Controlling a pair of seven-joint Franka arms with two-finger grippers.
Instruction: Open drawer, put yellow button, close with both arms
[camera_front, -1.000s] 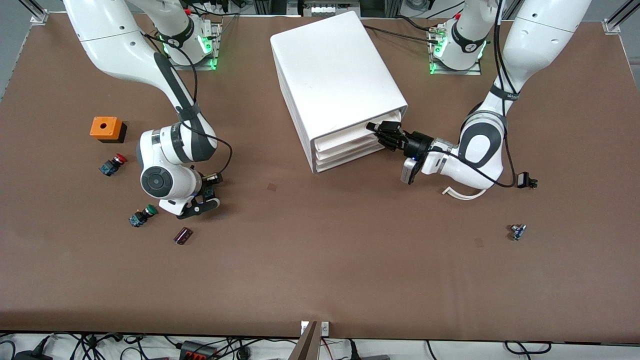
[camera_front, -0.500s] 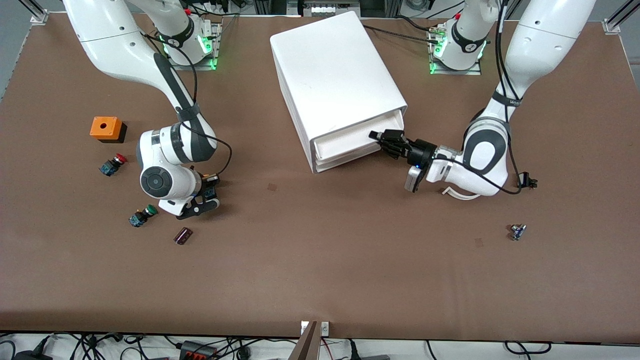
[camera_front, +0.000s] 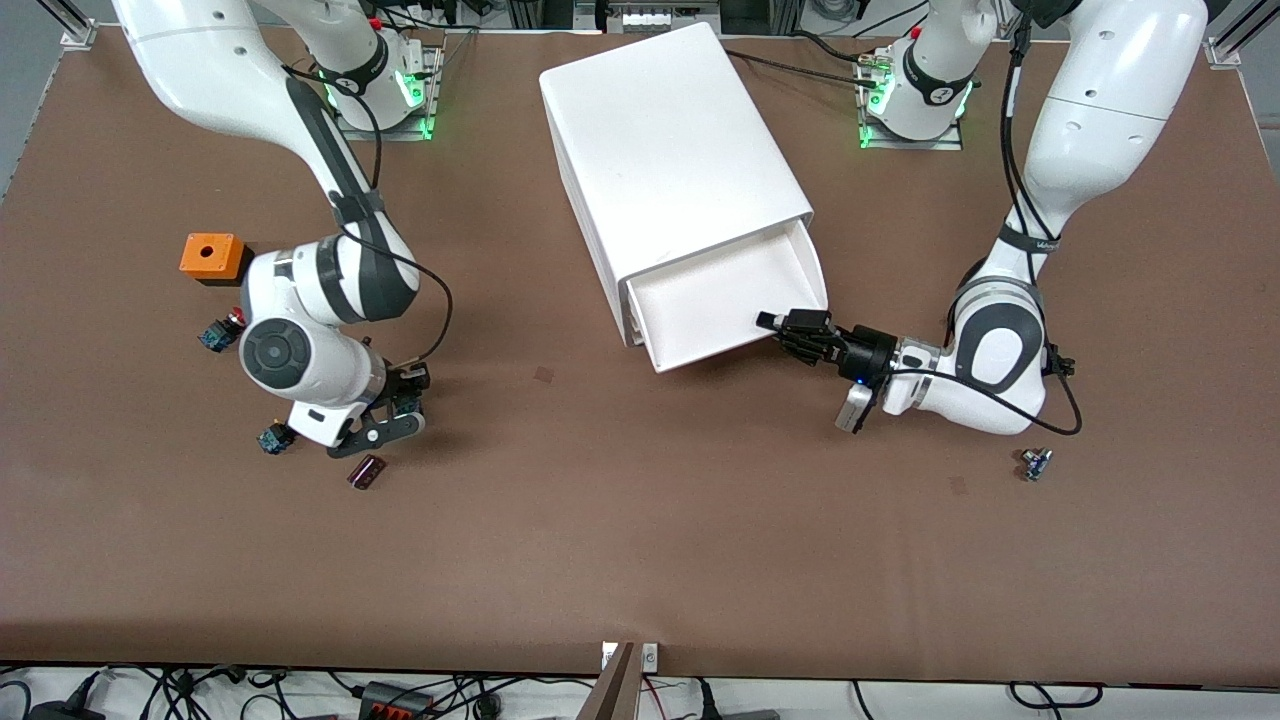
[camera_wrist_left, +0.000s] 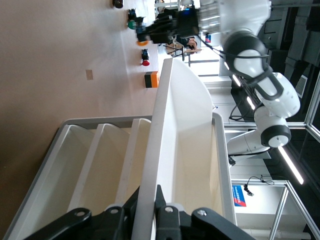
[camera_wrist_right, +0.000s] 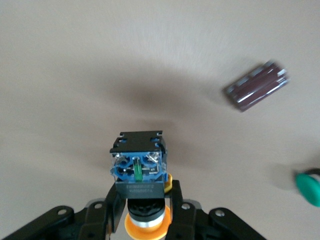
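Note:
The white cabinet (camera_front: 670, 130) stands mid-table. Its top drawer (camera_front: 725, 295) is pulled well out and looks empty. My left gripper (camera_front: 778, 325) is shut on the drawer's front wall at the corner toward the left arm's end. In the left wrist view the fingers (camera_wrist_left: 161, 197) pinch that thin white wall (camera_wrist_left: 170, 125). My right gripper (camera_front: 390, 420) hangs over the table toward the right arm's end. In the right wrist view it (camera_wrist_right: 142, 205) is shut on the yellow button (camera_wrist_right: 138, 170), blue base outward, yellow cap between the fingers.
An orange box (camera_front: 212, 257), a red-capped switch (camera_front: 222, 328) and a green-capped switch (camera_front: 272, 437) lie by the right arm, both switches partly hidden. A dark maroon part (camera_front: 366, 471) lies near the right gripper. A small part (camera_front: 1036, 464) lies toward the left arm's end.
My left gripper has pulled the top drawer out toward the front camera. My right gripper has shifted a little toward the maroon part with the button held.

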